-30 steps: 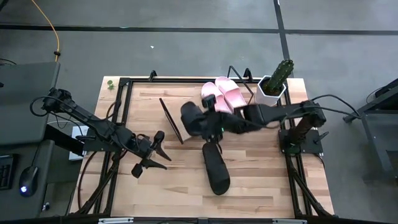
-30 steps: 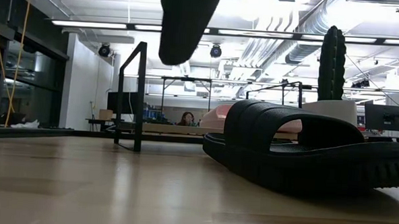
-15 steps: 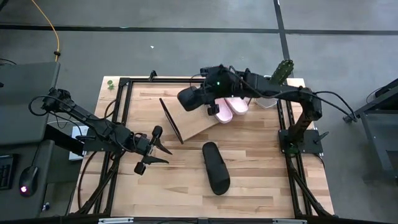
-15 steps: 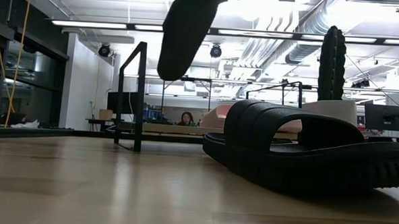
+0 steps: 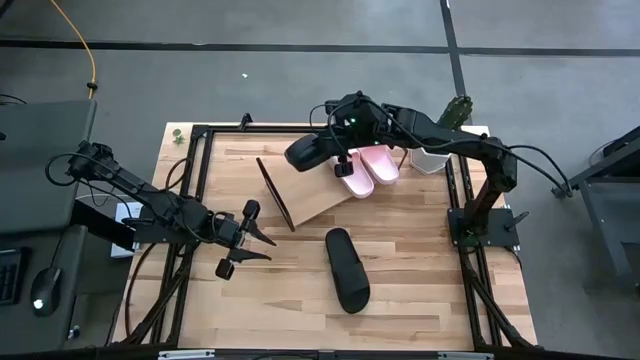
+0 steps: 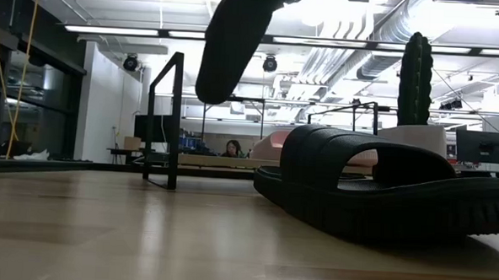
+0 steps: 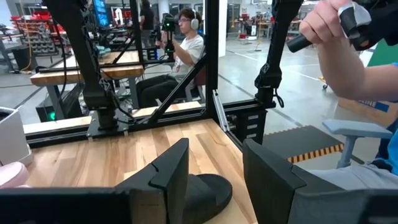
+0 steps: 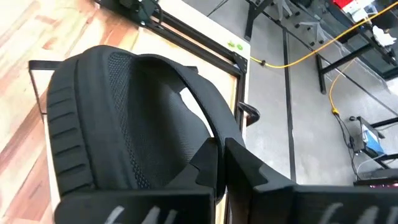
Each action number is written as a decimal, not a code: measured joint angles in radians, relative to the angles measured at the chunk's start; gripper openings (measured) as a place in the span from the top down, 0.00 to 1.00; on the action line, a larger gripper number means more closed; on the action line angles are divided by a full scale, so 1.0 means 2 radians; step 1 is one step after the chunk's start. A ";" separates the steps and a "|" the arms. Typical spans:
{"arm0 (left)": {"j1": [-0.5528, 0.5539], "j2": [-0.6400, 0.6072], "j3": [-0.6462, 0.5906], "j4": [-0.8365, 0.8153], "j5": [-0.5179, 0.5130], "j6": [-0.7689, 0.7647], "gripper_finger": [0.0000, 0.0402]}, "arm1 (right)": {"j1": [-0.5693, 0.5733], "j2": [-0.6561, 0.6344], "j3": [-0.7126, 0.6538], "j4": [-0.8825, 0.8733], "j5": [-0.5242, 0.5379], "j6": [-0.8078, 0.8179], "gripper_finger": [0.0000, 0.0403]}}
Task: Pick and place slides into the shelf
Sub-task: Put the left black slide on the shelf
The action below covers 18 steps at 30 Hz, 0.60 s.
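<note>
The right gripper (image 5: 345, 152), fingers clamped on a black slide (image 5: 310, 152), hangs over the shelf (image 5: 318, 196). Lower it flat beside the pink slides (image 5: 366, 166). The left gripper (image 5: 243, 247) waits, fingers apart.

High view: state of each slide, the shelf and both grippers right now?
Right gripper: shut on black slide, above the shelf.
Held black slide: lifted, not yet placed.
Other black slide: lying on the table.
Pink slides: side by side on the shelf.
Shelf: slanted, left part bare.
Left gripper: open, empty, above the table.
</note>
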<state>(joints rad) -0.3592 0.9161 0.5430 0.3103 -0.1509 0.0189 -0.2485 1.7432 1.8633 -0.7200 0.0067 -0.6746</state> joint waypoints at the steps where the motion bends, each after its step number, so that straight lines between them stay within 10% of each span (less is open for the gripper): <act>1: 0.000 0.000 0.000 0.000 0.000 0.000 0.67 | 0.000 0.000 0.000 0.000 0.000 0.000 1.00; 18: 0.000 0.000 0.000 0.000 0.000 -0.008 0.67 | 0.006 0.000 0.000 0.000 -0.004 -0.010 1.00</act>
<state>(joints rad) -0.3599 0.9161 0.5430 0.3099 -0.1509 0.0029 -0.2362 1.7432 1.8633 -0.7208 -0.0015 -0.6939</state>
